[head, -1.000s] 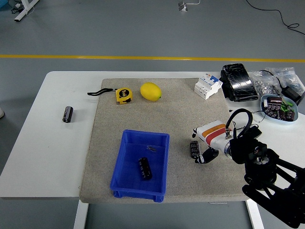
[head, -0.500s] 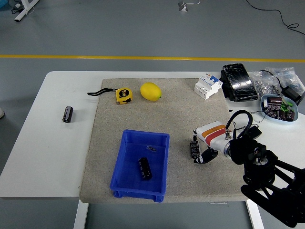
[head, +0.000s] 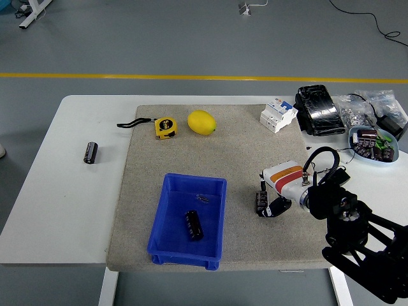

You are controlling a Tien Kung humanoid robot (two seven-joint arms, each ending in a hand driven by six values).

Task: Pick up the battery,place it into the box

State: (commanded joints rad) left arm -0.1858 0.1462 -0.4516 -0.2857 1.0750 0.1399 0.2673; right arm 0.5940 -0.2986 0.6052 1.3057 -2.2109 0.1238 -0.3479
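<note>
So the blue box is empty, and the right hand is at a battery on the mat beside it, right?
Not quite. The head view shows the blue box already holds one battery. The rest stands: the right hand is at a second battery on the mat beside the box.

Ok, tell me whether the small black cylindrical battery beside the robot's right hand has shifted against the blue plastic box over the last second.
Yes, slightly. The black cylindrical battery sits a little lower in the picture, toward the table's near edge, relative to the blue plastic box; the right hand is against it.
</note>
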